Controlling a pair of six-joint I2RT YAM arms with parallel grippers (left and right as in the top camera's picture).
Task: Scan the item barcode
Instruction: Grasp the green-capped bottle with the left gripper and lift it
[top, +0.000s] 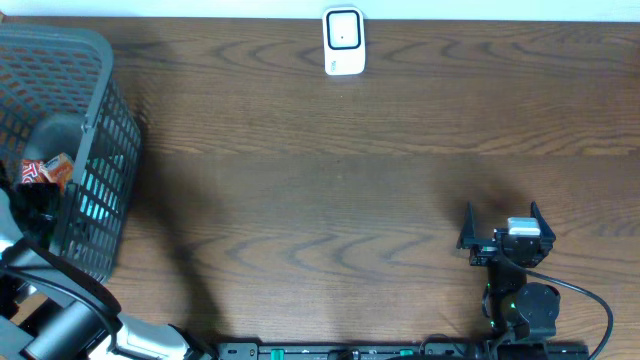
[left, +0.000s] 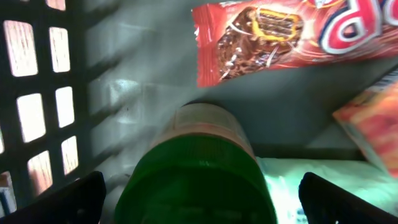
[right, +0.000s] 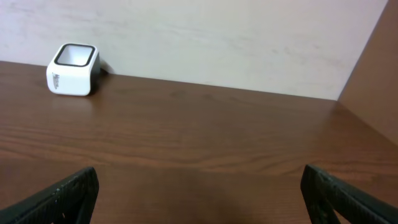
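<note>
Progress: barely begun. Nothing is picked and nothing is scanned.

Overhead: the grey mesh basket (top: 95, 150) sits at the left edge of frame on the table (top: 300, 200). My left claw (top: 32, 205) is down inside it, mostly hidden by the arm and the basket wall. A red-white packet (top: 38, 172) and something orange show at the basket's left side. The white scanner (top: 343, 42) is at top centre, well apart from the basket. My right claw (top: 503, 210) is at lower right, wide and empty, with nothing near it.

Left wrist: left claw (left: 211, 202) is wide, tips in the bottom corners, gripping nothing. The green-capped bottle (left: 199, 180) is at bottom centre between the tips, cap toward the lens. A red snack wrapper (left: 280, 37) is at upper right and an orange-pink pack (left: 373, 124) at the right edge. There is pale stuff beside the bottle that I can't identify. No barcode shows on anything.

Right wrist: right claw (right: 208, 199) is wide and empty. The scanner (right: 73, 68) is at upper left, with bare table in front of it.

Left to do: everything. I need to close on an item (probably the bottle, since it's lined up), lift it clear of the basket, carry it to the scanner and present the barcode.
</note>
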